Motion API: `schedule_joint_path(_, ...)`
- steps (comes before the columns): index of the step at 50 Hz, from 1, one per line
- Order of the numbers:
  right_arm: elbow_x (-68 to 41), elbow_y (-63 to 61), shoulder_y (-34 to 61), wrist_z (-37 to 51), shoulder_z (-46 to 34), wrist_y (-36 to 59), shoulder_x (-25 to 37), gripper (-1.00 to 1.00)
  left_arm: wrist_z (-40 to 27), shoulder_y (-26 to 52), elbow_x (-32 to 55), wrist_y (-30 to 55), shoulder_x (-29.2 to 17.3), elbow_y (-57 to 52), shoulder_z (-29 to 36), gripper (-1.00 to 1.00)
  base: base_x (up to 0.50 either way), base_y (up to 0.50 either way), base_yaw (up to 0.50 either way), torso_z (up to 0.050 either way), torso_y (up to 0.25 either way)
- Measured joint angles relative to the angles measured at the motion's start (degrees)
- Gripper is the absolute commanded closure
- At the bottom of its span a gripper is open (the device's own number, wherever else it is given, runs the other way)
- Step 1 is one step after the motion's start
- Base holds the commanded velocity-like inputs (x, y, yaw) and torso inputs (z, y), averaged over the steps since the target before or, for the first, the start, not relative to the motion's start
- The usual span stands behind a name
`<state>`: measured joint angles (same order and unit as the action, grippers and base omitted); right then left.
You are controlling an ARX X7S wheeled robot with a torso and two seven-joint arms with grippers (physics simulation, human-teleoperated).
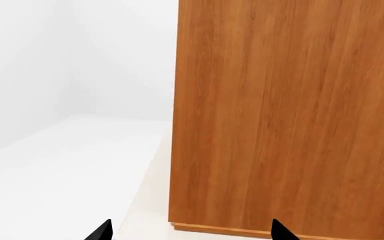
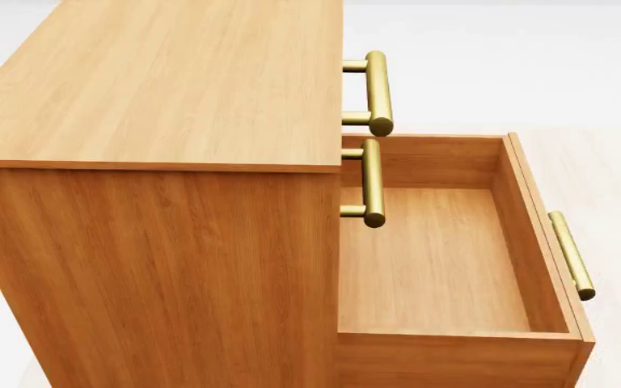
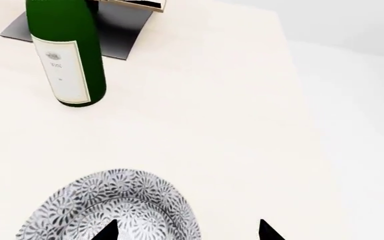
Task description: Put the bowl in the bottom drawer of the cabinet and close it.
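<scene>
The cabinet point(image 2: 159, 162) fills the head view, honey-brown with brass bar handles. Its bottom drawer point(image 2: 440, 259) is pulled out and holds nothing; its brass handle point(image 2: 572, 255) is on the front. Neither gripper shows in the head view. In the right wrist view the patterned bowl point(image 3: 112, 210) rests on a pale surface. My right gripper point(image 3: 186, 232) is open, one fingertip point(image 3: 105, 231) over the bowl's inside and the other beyond its rim. My left gripper point(image 1: 190, 231) is open beside the cabinet's side wall point(image 1: 285, 115), holding nothing.
A green wine bottle point(image 3: 65, 50) with a white label stands beyond the bowl, next to a dark mat point(image 3: 105, 25) carrying a pale wooden piece. Two upper drawers with brass handles point(image 2: 378, 93) are shut. White floor point(image 1: 58, 165) lies beside the cabinet.
</scene>
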<state>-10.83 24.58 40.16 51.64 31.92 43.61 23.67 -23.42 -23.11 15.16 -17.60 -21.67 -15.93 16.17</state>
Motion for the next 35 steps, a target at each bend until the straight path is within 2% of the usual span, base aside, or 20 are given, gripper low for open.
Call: schedule_joint_path(35,-2.3,10.0,3.0,-0.9,3.4,-1.3,1.0,-1.00,-0.3,0.2,0.6,-0.6,-0.3,0.5,0.2,-1.00,0.00,0.00,0.00,0.000,0.000)
